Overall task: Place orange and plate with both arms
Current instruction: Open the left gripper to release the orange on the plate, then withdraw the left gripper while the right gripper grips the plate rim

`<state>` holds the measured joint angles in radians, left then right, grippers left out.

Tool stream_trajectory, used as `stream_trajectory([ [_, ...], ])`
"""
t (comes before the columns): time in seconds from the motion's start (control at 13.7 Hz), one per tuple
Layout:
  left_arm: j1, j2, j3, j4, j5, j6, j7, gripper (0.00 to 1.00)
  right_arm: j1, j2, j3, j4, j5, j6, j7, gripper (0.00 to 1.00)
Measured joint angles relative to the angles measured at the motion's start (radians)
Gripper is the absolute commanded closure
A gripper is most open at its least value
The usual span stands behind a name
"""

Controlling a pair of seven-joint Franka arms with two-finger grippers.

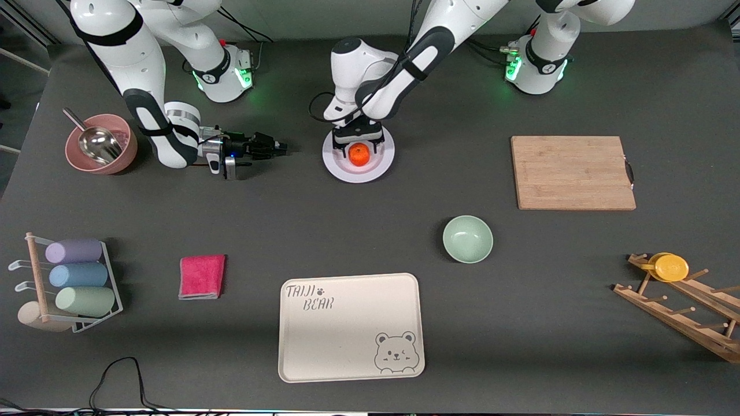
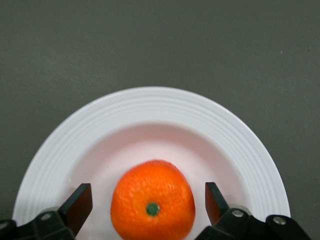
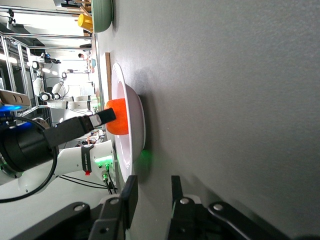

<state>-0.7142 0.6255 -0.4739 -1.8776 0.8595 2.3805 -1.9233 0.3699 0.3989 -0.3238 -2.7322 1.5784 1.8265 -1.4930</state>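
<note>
The small bright-orange orange (image 1: pixel 359 154) sat in the well of the round glossy white plate (image 1: pixel 341 168), which lay on the dark grey table (image 1: pixel 370 231) near the arms' bases, at 11 o'clock from the pale green bowl (image 1: pixel 467 238). The left gripper (image 1: pixel 358 140) stood low over the plate – its 2 black fingers (image 2: pixel 78 205) spread apart, 1 on each side of the orange, with clear gaps to the peel. The right gripper (image 1: pixel 280 148) lay level just above the table, toward the right arm's end, at 9 o'clock from the plate and apart from it – its fingers (image 3: pixel 131 196) stood slightly parted, holding nothing.
</note>
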Motion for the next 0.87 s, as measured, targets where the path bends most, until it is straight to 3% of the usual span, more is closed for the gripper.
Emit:
stream_trajectory([
  [0.36, 0.099, -0.091, -0.008, 0.023, -0.052, -0.018, 0.138, 0.00, 0.001, 0.003, 0.007, 0.001, 0.034, 0.000, 0.000, 0.66],
  [0.66, 0.221, -0.200, -0.032, 0.028, -0.315, -0.031, 0.466, 0.00, 0.016, 0.015, 0.083, 0.002, 0.162, 0.000, -0.005, 0.66],
  [0.87, 0.311, -0.297, -0.037, 0.030, -0.510, -0.146, 0.776, 0.00, 0.060, 0.030, 0.137, 0.012, 0.276, 0.000, -0.010, 0.66],
])
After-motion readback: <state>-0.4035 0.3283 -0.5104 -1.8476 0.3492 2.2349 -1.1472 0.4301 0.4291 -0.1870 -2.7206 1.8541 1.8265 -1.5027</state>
